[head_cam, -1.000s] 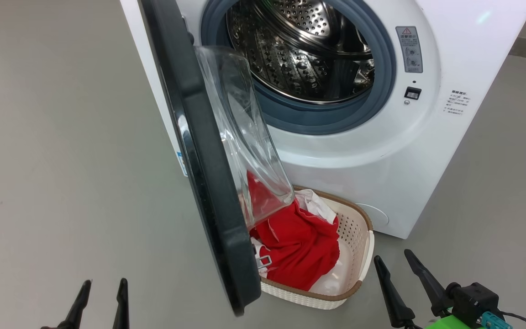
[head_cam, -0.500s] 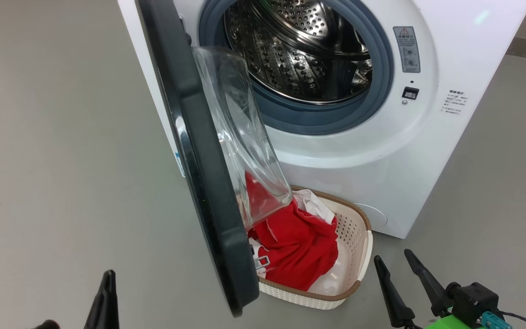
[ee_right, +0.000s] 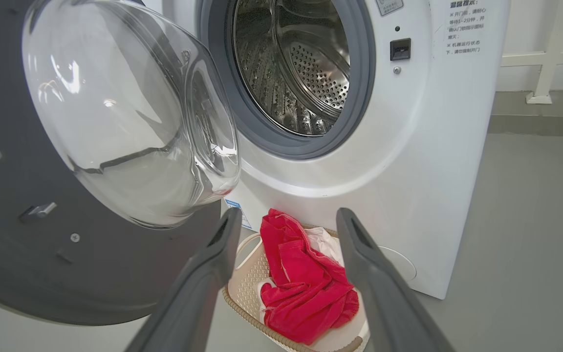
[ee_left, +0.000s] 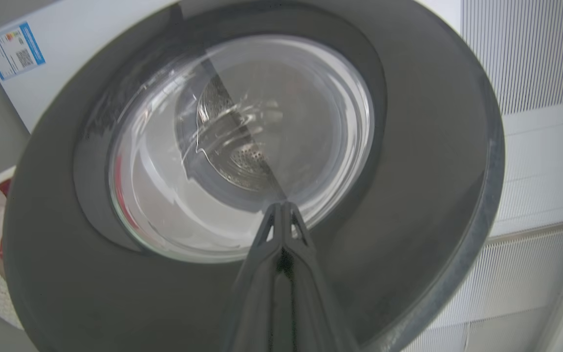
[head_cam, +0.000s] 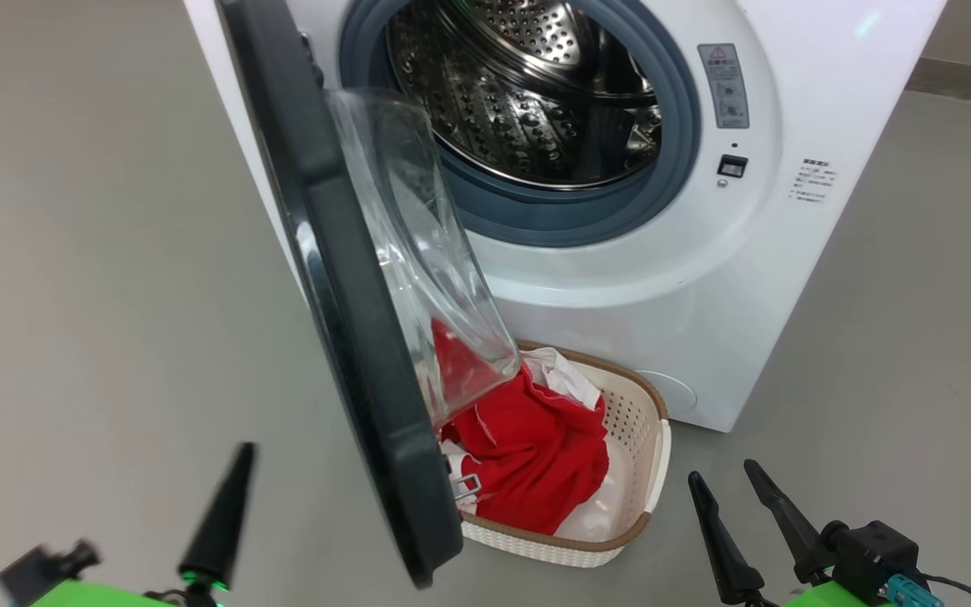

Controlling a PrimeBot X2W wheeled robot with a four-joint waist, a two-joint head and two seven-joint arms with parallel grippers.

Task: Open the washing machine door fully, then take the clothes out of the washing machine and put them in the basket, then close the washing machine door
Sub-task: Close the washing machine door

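Observation:
The white washing machine [head_cam: 797,101] stands with its steel drum [head_cam: 528,93] bare. The washing machine door [head_cam: 342,295] hangs open, edge-on to me, glass bowl facing the drum. Red and white clothes [head_cam: 536,447] lie in the cream basket [head_cam: 650,497] on the floor under the door. My left gripper [head_cam: 241,455] is shut with nothing in it, left of the door. In the left wrist view its joined tips [ee_left: 284,208] point at the door's outer face [ee_left: 408,195]; contact is unclear. My right gripper [head_cam: 721,474] stands open right of the basket, framing the clothes [ee_right: 306,288] in its wrist view [ee_right: 289,215].
Grey floor [head_cam: 72,253] spreads to the left of the machine and to its right. A white slatted wall panel [ee_left: 530,49] shows behind the door in the left wrist view. A blue label [ee_left: 15,46] sits on the machine's front.
My left gripper's fingers have come together, and it has risen and moved right toward the door's outer side. The head camera has shifted a little. The right gripper has stayed put.

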